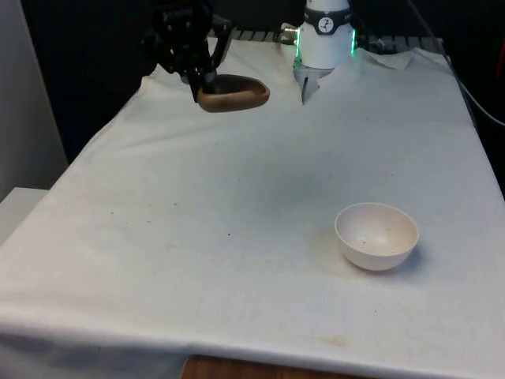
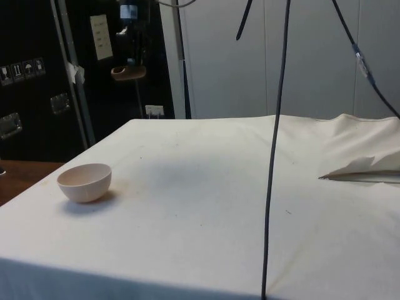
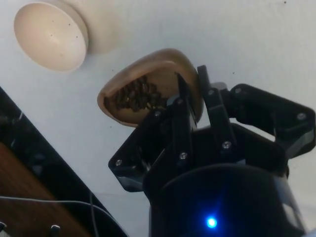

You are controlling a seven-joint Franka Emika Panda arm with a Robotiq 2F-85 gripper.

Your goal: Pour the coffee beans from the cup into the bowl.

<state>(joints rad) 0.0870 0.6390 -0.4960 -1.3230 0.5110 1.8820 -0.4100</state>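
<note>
White cloth [image 1: 237,197] over the table, black cable [image 2: 275,156] hanging in front.

No readable text anywhere; paper sheet [image 2: 100,36] and small symbol stickers [image 2: 22,69] on dark cabinets [image 2: 37,94] too small to read.

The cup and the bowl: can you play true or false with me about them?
1. The fingers hold the cup by its rim. True.
2. The cup is empty. False: beans lie in it.
3. The bowl has beans in it. False: it is empty.
4. The cup is up in the air, not on the table. True.
5. The bowl lies upside down. False: it stands upright.
</note>
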